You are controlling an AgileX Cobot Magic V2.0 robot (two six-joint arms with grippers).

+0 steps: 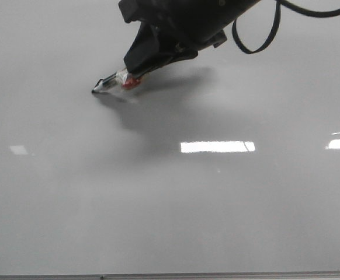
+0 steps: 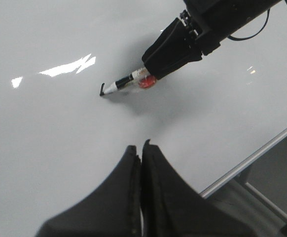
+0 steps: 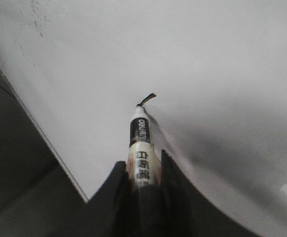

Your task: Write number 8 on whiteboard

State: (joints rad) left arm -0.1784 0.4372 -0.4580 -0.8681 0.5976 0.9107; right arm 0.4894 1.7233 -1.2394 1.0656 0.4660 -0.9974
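The whiteboard is a glossy pale grey board that fills the front view. My right gripper is shut on a marker with a white and black barrel and a red part. The marker's tip touches the board at the upper left. A short black hooked stroke lies at the tip, the only part of the number 8 that shows; it also shows in the left wrist view. My left gripper is shut and empty, above the board near its edge.
Bright rectangular light reflections lie across the board. A thin grey metal edge runs along the board's near side. In the left wrist view the edge borders a dark floor and frame. A black cable loops off the right arm.
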